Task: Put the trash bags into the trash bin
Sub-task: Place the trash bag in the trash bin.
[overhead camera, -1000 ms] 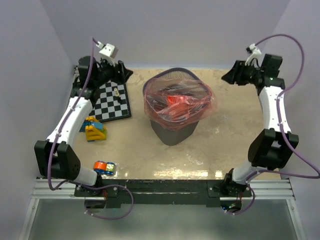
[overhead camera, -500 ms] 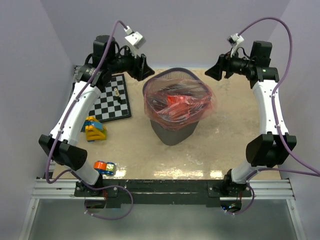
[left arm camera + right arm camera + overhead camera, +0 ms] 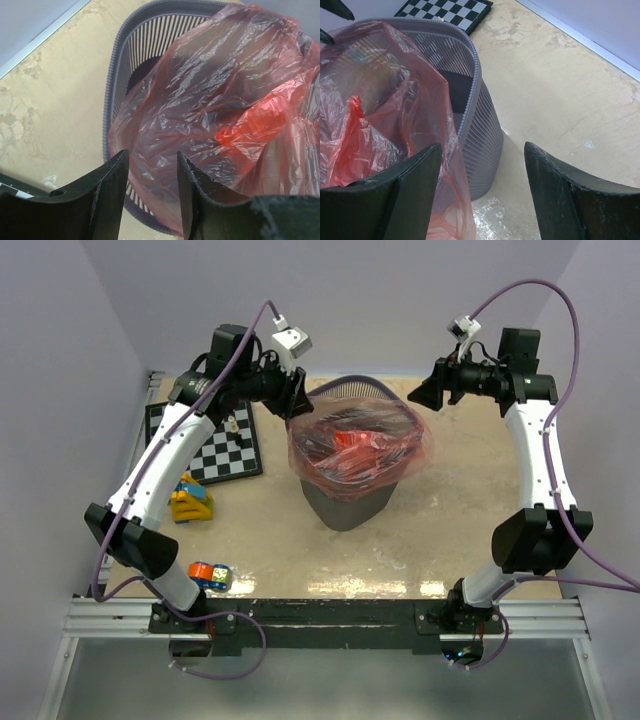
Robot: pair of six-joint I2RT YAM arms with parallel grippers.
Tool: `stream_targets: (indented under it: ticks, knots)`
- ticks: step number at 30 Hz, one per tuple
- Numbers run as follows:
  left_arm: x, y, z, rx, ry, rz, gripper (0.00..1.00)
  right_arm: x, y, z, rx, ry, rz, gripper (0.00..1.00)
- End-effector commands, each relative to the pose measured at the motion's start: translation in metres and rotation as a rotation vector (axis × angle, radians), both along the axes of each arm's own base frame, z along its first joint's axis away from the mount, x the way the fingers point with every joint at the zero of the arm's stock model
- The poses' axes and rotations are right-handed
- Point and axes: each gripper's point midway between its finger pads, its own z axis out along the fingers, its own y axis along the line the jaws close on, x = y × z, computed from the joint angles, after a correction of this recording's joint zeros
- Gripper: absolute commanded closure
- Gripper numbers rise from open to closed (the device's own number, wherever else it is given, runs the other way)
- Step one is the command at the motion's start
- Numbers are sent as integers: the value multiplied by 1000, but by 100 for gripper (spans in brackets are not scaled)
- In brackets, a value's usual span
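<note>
Trash bin (image 3: 345, 508) sat mid-table, its far rim bare. Over the near rim the trash bag (image 3: 355, 445) lay bunched, spilling right. Your left gripper (image 3: 298, 403) and right gripper (image 3: 417, 394) hovered beside the far corners, fingers apart, both empty. You likely needed to pinch film only, never mesh, then tuck downward.

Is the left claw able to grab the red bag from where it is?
Probably yes. The left claw hangs open right beside the red bag, with nothing between them.
</note>
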Motion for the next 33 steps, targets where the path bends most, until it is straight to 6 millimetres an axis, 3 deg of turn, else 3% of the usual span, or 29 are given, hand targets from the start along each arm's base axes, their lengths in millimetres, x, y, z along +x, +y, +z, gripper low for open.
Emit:
stream_targets:
  ticks: [1, 14, 17, 20, 23, 26, 33]
  knots:
    - [-14, -3, 11, 16, -25, -3, 55, -12, 7, 30, 7, -84, 36, 28]
    - [-18, -1, 5, 98, -49, 23, 67, -12, 7, 31, 0, -88, 31, 28]
    - [-23, -3, 4, 93, -42, 2, 72, -13, 7, 29, -8, -88, 41, 28]
    - [-25, -7, 5, 81, -42, -17, 83, -17, 8, 22, -33, -92, 65, 28]
    - [-18, -7, 9, 81, -76, -2, 99, -21, 12, 21, -15, -91, 98, 28]
    - [-7, -3, 14, 85, -117, 36, 100, -24, 17, 20, 12, -84, 144, 28]
    - [18, 16, 47, -2, -242, 144, 100, -21, 25, 21, 66, -74, 217, 27]
